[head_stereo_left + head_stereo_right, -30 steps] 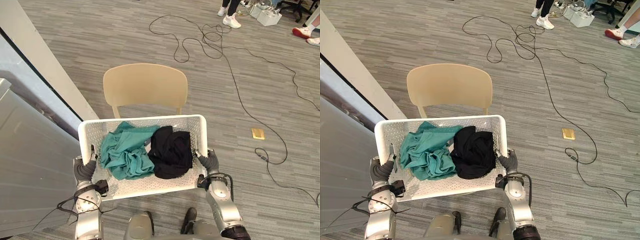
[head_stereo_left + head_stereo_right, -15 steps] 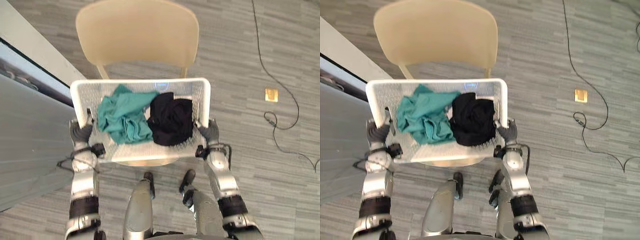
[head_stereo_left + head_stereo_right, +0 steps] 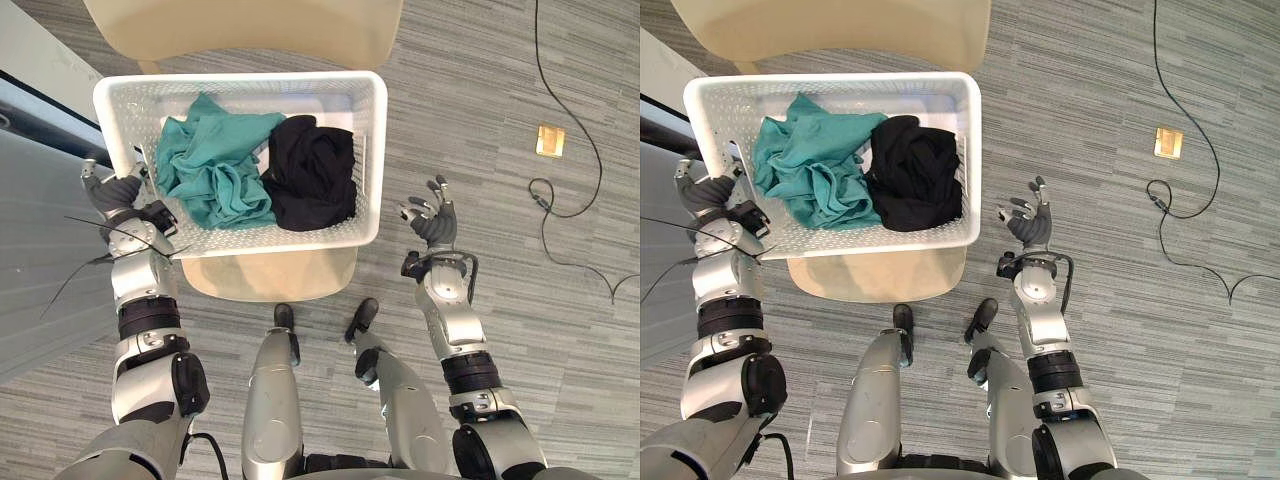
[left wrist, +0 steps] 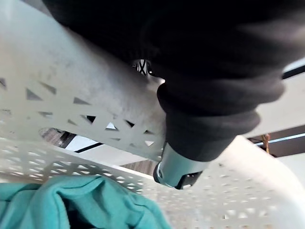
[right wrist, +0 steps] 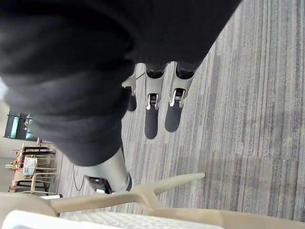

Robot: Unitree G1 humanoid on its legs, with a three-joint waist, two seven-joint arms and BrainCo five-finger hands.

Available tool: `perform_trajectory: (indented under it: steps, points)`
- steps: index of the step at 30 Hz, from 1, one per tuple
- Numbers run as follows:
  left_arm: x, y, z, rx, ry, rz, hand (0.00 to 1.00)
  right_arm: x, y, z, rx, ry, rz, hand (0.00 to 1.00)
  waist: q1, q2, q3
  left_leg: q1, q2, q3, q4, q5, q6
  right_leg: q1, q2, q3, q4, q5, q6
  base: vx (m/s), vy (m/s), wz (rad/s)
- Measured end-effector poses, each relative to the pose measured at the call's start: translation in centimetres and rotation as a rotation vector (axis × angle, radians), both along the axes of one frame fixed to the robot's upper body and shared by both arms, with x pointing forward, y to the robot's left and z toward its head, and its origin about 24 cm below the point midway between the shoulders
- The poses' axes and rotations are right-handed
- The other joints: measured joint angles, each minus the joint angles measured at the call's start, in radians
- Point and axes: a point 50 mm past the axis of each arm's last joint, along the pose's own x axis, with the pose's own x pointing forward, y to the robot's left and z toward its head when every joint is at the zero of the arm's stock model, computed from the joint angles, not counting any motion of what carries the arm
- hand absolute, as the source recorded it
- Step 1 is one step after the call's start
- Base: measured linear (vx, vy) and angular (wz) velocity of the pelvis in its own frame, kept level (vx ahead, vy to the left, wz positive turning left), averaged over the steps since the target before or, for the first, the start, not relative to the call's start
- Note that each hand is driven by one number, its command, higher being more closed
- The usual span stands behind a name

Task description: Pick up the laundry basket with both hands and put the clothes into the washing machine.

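Observation:
The white perforated laundry basket rests on the seat of a beige chair. Inside it lie a crumpled teal garment on the left and a black garment on the right. My left hand is against the basket's left wall, fingers pointing up and uncurled; its thumb lies along the basket wall above the teal garment. My right hand hangs clear of the basket, a hand's width to its right, fingers straight over the floor, holding nothing.
A grey-white panel stands close on the left, beside the basket. The chair's backrest is beyond the basket. A brass floor socket and a thin black cable lie on the grey floor to the right.
The camera has tilted down. The basket has come to rest on the chair seat. My right hand let go and moved off to the right with fingers spread; the left hand's fingers uncurled.

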Motion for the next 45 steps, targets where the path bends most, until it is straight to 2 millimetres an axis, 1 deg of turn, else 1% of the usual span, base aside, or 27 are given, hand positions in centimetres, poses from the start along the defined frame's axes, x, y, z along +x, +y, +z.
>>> perform_trajectory:
  steps: [2, 7, 10, 14, 19, 22, 23, 24, 25, 27, 28, 29, 30, 31, 32, 33, 34, 35, 36, 37, 38, 39, 40, 41, 43, 44, 45]
  points:
    - [-0.4, 0.8, 0.6, -0.018, -0.031, 0.033, 0.00, -0.4, -0.4, -0.4, 0.003, 0.015, -0.001, 0.00, 0.002, 0.000, 0.000, 0.000, 0.000, 0.002, 0.000, 0.001, -0.002, 0.001, -0.001, -0.001, 0.000, 0.000, 0.000, 0.01, 0.012, 0.02]
    - [-1.6, 2.9, 2.2, 0.028, -0.064, 0.067, 0.00, -1.5, -1.3, -1.9, 0.004, 0.068, -0.002, 0.00, 0.003, 0.000, 0.000, 0.004, 0.001, 0.007, 0.001, 0.001, -0.002, 0.006, -0.002, -0.002, 0.000, 0.000, 0.000, 0.00, 0.005, 0.01]
    - [-2.1, 3.5, 1.8, 0.044, -0.030, 0.061, 0.00, -2.1, -2.0, -3.0, 0.005, 0.107, -0.021, 0.00, 0.003, 0.000, 0.000, 0.020, 0.002, 0.012, 0.001, 0.001, -0.002, 0.021, -0.003, -0.003, 0.002, 0.000, 0.000, 0.00, 0.000, 0.00]
    - [-3.3, 3.7, 1.3, 0.133, 0.013, 0.019, 0.00, -2.7, -2.7, -4.0, 0.009, 0.153, -0.029, 0.00, 0.004, 0.000, 0.000, 0.029, 0.004, 0.026, 0.001, 0.001, -0.002, 0.021, -0.004, -0.001, 0.006, 0.000, 0.000, 0.01, 0.020, -0.06]
    - [-3.9, 4.0, 0.9, 0.167, 0.052, 0.046, 0.00, -3.5, -3.2, -5.3, 0.000, 0.205, -0.035, 0.00, 0.000, 0.000, 0.000, 0.050, 0.007, 0.030, 0.000, 0.001, -0.002, 0.039, -0.003, -0.002, 0.009, -0.001, -0.001, 0.00, 0.001, -0.01]
    - [-5.3, 3.9, 0.3, 0.204, 0.054, 0.091, 0.00, -4.4, -4.0, -6.5, -0.015, 0.247, -0.066, 0.00, -0.007, 0.000, 0.000, 0.066, 0.007, 0.038, 0.002, 0.001, -0.002, 0.040, -0.011, -0.001, 0.039, -0.018, -0.009, -0.01, 0.009, -0.03]
    - [-5.9, 3.9, -0.3, 0.207, 0.064, 0.106, 0.00, -4.9, -4.2, -7.1, -0.023, 0.268, -0.075, 0.00, -0.006, 0.000, 0.000, 0.077, 0.007, 0.044, 0.003, 0.001, -0.002, 0.041, -0.017, -0.001, 0.056, -0.030, -0.007, 0.01, 0.004, -0.06]
    - [-6.9, 3.9, -1.8, 0.204, 0.100, 0.125, 0.00, -5.9, -4.5, -8.1, -0.027, 0.305, -0.083, 0.00, -0.006, 0.000, 0.000, 0.107, 0.007, 0.057, 0.007, 0.000, -0.001, 0.052, -0.025, 0.004, 0.091, -0.051, -0.008, 0.02, -0.009, -0.08]
    - [-7.5, 3.8, -2.7, 0.201, 0.120, 0.126, 0.00, -6.3, -4.6, -8.5, -0.028, 0.323, -0.086, 0.00, -0.007, 0.000, 0.000, 0.123, 0.007, 0.063, 0.011, -0.002, 0.000, 0.059, -0.031, 0.006, 0.111, -0.063, -0.009, 0.03, -0.026, -0.18]
    - [-10.4, 3.1, -7.0, 0.172, 0.230, 0.120, 0.00, -8.0, -5.1, -9.7, -0.025, 0.371, -0.089, 0.00, -0.007, 0.001, 0.000, 0.219, 0.024, 0.102, 0.045, -0.036, 0.002, 0.103, -0.039, 0.032, 0.199, -0.113, -0.012, 0.03, -0.028, -0.47]
    - [-11.3, 3.0, -8.3, 0.160, 0.267, 0.114, 0.00, -8.3, -5.2, -9.9, -0.024, 0.379, -0.093, 0.00, -0.004, 0.001, 0.000, 0.245, 0.030, 0.117, 0.055, -0.047, 0.000, 0.114, -0.039, 0.041, 0.218, -0.124, -0.012, -0.01, -0.020, -0.66]
    - [-12.7, 2.7, -10.3, 0.131, 0.330, 0.107, 0.00, -8.6, -5.5, -10.2, -0.032, 0.390, -0.100, 0.00, -0.007, 0.000, -0.002, 0.283, 0.038, 0.130, 0.069, -0.065, 0.005, 0.126, -0.042, 0.049, 0.260, -0.145, -0.013, -0.03, -0.023, -0.48]
    - [-13.1, 2.5, -11.0, 0.116, 0.348, 0.100, 0.00, -8.7, -5.7, -10.2, -0.037, 0.394, -0.107, 0.00, -0.009, 0.001, -0.002, 0.292, 0.042, 0.139, 0.078, -0.074, 0.007, 0.125, -0.046, 0.048, 0.280, -0.153, -0.013, -0.07, -0.031, -0.38]
    - [-13.9, 2.1, -12.1, 0.082, 0.360, 0.090, 0.00, -8.7, -5.7, -10.4, -0.036, 0.401, -0.105, 0.00, -0.026, 0.001, -0.003, 0.295, 0.044, 0.144, 0.092, -0.087, 0.017, 0.120, -0.049, 0.048, 0.303, -0.157, -0.009, -0.11, -0.009, -0.13]
    - [-14.1, 1.7, -12.7, 0.054, 0.358, 0.083, 0.00, -8.8, -5.8, -10.6, -0.032, 0.412, -0.100, 0.00, -0.028, 0.002, -0.007, 0.295, 0.044, 0.150, 0.082, -0.087, 0.018, 0.120, -0.040, 0.060, 0.284, -0.144, 0.012, -0.15, -0.016, -0.17]
    - [-14.3, 1.0, -13.4, 0.002, 0.334, 0.074, 0.00, -8.8, -5.8, -11.0, -0.019, 0.426, -0.102, 0.00, -0.020, 0.006, -0.033, 0.295, 0.062, 0.169, 0.056, -0.087, 0.018, 0.104, -0.041, 0.065, 0.352, -0.173, 0.019, -0.14, -0.003, 0.02]
    - [-14.3, 0.4, -13.8, -0.039, 0.307, 0.052, 0.00, -9.2, -5.6, -11.4, -0.008, 0.442, -0.102, 0.00, -0.025, 0.001, -0.038, 0.305, 0.048, 0.163, 0.065, -0.087, 0.018, 0.097, -0.088, 0.072, 0.546, -0.239, 0.025, -0.10, -0.023, 0.14]
    - [-14.6, -0.3, -14.4, -0.069, 0.297, 0.026, 0.00, -9.9, -5.3, -12.1, 0.001, 0.469, -0.099, 0.00, -0.022, -0.015, -0.062, 0.316, 0.028, 0.160, 0.070, -0.087, 0.018, 0.111, -0.114, 0.116, 0.677, -0.276, 0.070, -0.09, -0.107, 0.44]
    - [-15.6, -1.0, -15.1, -0.105, 0.294, 0.016, 0.00, -10.6, -4.6, -12.7, 0.011, 0.497, -0.077, 0.00, -0.019, -0.028, -0.108, 0.312, 0.013, 0.145, 0.086, -0.087, 0.018, 0.151, -0.120, 0.193, 0.730, -0.312, 0.120, -0.06, -0.155, 0.40]
    - [-16.0, -1.5, -15.3, -0.128, 0.282, 0.015, 0.00, -10.7, -4.3, -12.9, 0.014, 0.503, -0.069, 0.00, -0.017, -0.027, -0.128, 0.305, 0.010, 0.136, 0.096, -0.086, 0.018, 0.167, -0.107, 0.220, 0.713, -0.334, 0.146, -0.08, -0.229, 0.54]
    - [-16.6, -2.9, -16.0, -0.176, 0.264, 0.000, 0.00, -10.9, -4.3, -13.0, 0.012, 0.510, -0.066, 0.00, -0.006, -0.006, -0.164, 0.296, 0.010, 0.111, 0.100, -0.083, 0.012, 0.194, -0.075, 0.251, 0.669, -0.366, 0.159, -0.06, -0.153, 0.54]
    - [-17.0, -4.5, -16.7, -0.231, 0.259, -0.029, 0.00, -11.4, -4.6, -13.4, 0.004, 0.526, -0.075, 0.00, 0.014, 0.008, -0.217, 0.285, 0.009, 0.101, 0.076, -0.067, 0.001, 0.234, -0.047, 0.271, 0.577, -0.416, 0.153, -0.06, -0.187, 0.47]
    - [-17.1, -5.2, -17.0, -0.243, 0.260, -0.048, 0.00, -11.5, -4.6, -13.4, 0.003, 0.527, -0.076, 0.00, 0.032, 0.004, -0.245, 0.273, 0.002, 0.103, 0.066, -0.053, 0.001, 0.246, -0.044, 0.277, 0.531, -0.444, 0.123, -0.06, -0.203, 0.33]
    - [-17.3, -6.0, -17.4, -0.255, 0.273, -0.085, 0.00, -11.3, -4.5, -13.3, 0.005, 0.516, -0.076, 0.00, 0.052, 0.000, -0.270, 0.249, -0.012, 0.097, 0.061, -0.026, 0.001, 0.265, -0.045, 0.266, 0.462, -0.485, 0.074, -0.12, -0.275, 0.32]
    - [-17.3, -7.1, -18.0, -0.274, 0.299, -0.131, 0.00, -10.3, -4.9, -13.4, 0.004, 0.519, -0.080, 0.00, 0.048, 0.037, -0.279, 0.213, -0.010, 0.040, 0.038, 0.014, -0.017, 0.296, -0.019, 0.206, 0.382, -0.483, 0.045, -0.16, -0.226, 0.73]
    - [-17.2, -7.4, -18.0, -0.277, 0.295, -0.152, 0.00, -10.1, -5.2, -14.0, -0.004, 0.549, -0.085, 0.00, 0.044, 0.042, -0.280, 0.219, -0.014, 0.017, -0.010, 0.053, -0.037, 0.318, -0.011, 0.164, 0.346, -0.465, 0.026, -0.15, -0.154, 0.86]
    - [-17.2, -7.5, -18.1, -0.277, 0.294, -0.159, 0.00, -10.3, -5.3, -14.3, -0.007, 0.568, -0.086, 0.00, 0.041, 0.040, -0.279, 0.230, -0.014, 0.016, -0.037, 0.075, -0.047, 0.329, -0.008, 0.145, 0.331, -0.455, 0.017, -0.15, -0.181, 0.91]
